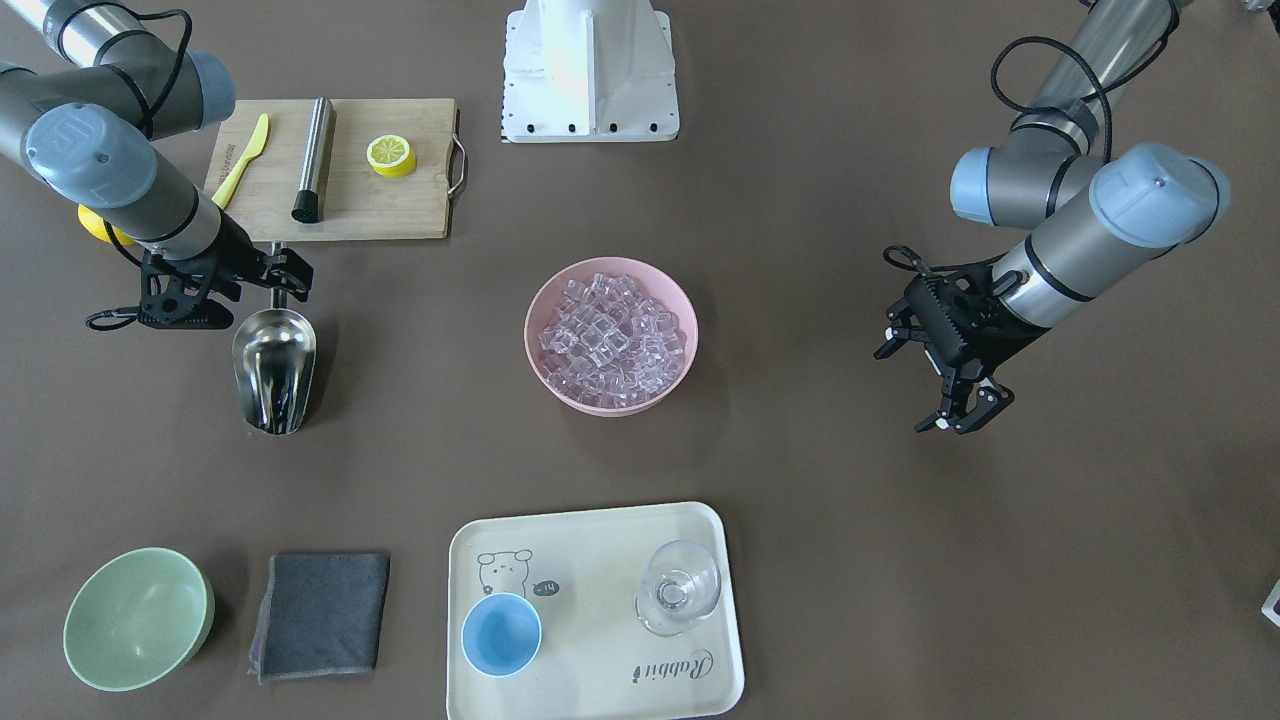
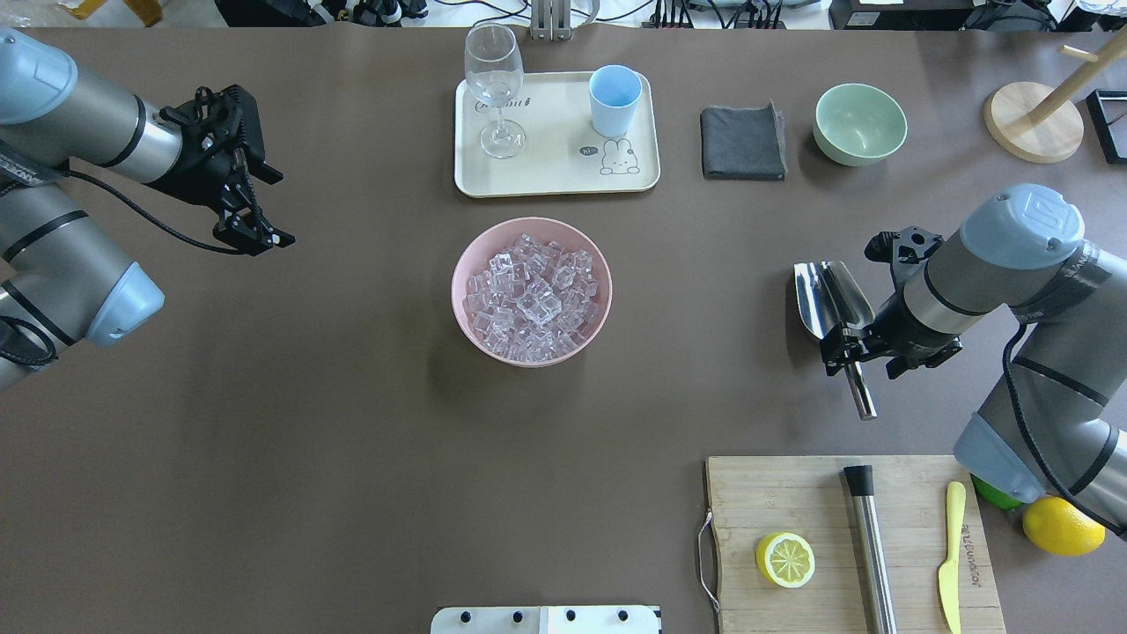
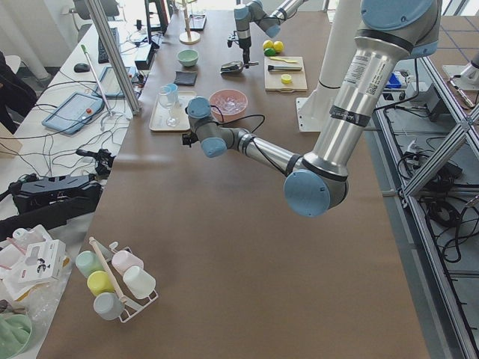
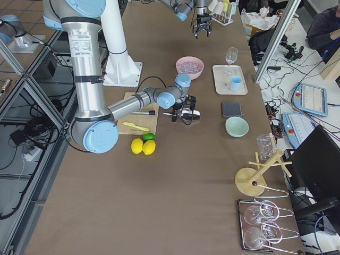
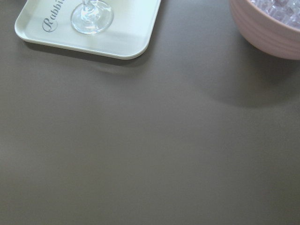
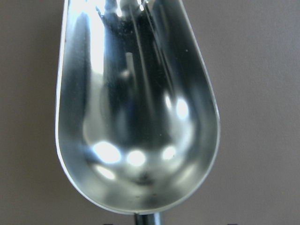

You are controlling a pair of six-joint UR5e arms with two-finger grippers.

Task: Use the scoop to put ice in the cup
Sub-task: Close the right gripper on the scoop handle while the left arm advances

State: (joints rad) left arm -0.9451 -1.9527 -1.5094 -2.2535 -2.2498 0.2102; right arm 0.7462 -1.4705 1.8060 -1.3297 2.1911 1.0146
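The steel scoop (image 1: pixel 272 370) (image 2: pixel 828 295) sits to the right of the pink bowl (image 2: pixel 455 291), its trough pointing away from the robot. My right gripper (image 1: pixel 278 290) (image 2: pixel 850 352) is closing on its tubular handle. The empty trough of the scoop (image 6: pixel 136 108) fills the right wrist view. Ice (image 1: pixel 610 335) (image 2: pixel 531 291) is heaped in the pink bowl at mid-table. The light-blue cup (image 1: pixel 501 634) (image 2: pixel 615 99) stands empty on the cream tray (image 2: pixel 555 167). My left gripper (image 1: pixel 962 415) (image 2: pixel 268 242) hangs open above bare table, far from the bowl.
A wine glass (image 2: pixel 493 88) shares the tray. A grey cloth (image 2: pixel 742 141) and a green bowl (image 2: pixel 860 123) lie right of it. Near the robot, a wooden board (image 2: pixel 792 493) carries a lemon half, a steel cylinder and a yellow knife.
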